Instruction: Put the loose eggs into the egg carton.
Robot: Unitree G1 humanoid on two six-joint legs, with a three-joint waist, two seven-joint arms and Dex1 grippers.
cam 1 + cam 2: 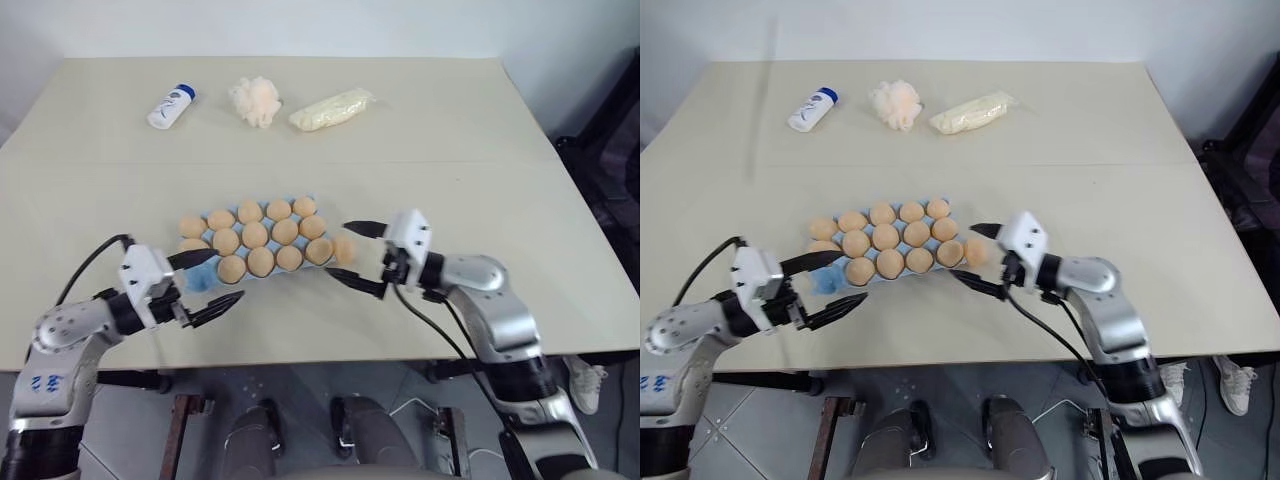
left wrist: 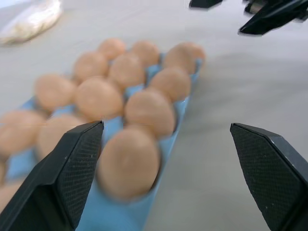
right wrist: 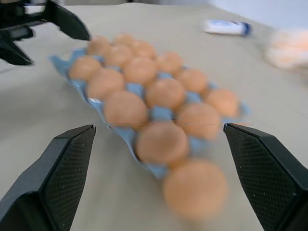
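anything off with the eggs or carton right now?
One egg lies on the table against the right end of the egg carton, outside the cups. At the carton's near-left corner a cup looks empty. Both grippers, left and right, are open, holding nothing.

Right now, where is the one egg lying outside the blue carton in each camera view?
Left eye: the loose egg lies on the table against the carton's right end, between the right gripper's open fingers.
Right eye: same spot.
Left wrist: cannot tell it from the carton's eggs.
Right wrist: nearest egg, off the carton's end.
Shared landmark: the blue carton.
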